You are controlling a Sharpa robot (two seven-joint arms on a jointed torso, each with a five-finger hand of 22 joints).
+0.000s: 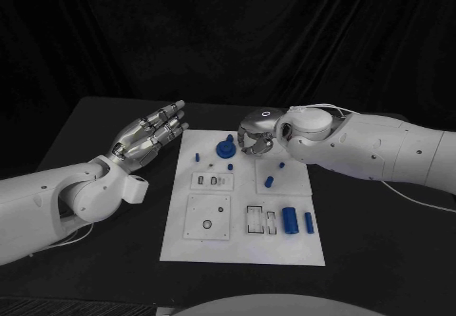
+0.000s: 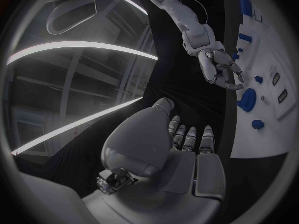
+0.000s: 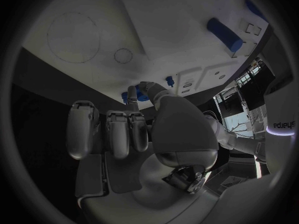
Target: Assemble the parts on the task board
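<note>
Head view: right hand [image 1: 256,135] hovers over the far edge of the task board [image 1: 242,247], fingers curled downward; nothing seen held. Blue round part [image 1: 225,149] lies just beside it, toward the left arm, near the fingertips. Left hand [image 1: 152,135] is raised off the board's side, fingers spread, empty, farther from that part. The right hand is judged the nearer for a pick. Small peg [image 1: 230,167], short cylinder [image 1: 269,181] and two larger cylinders [image 1: 298,220] lie nearer the robot, clear of the approach.

Left wrist view: left hand [image 2: 187,144] flat, open; the right hand [image 2: 219,69] hangs just above the round part [image 2: 246,99].

Right wrist view: right hand [image 3: 134,129], fingertips close to a blue part [image 3: 142,95]; whether they touch, I cannot tell.
</note>
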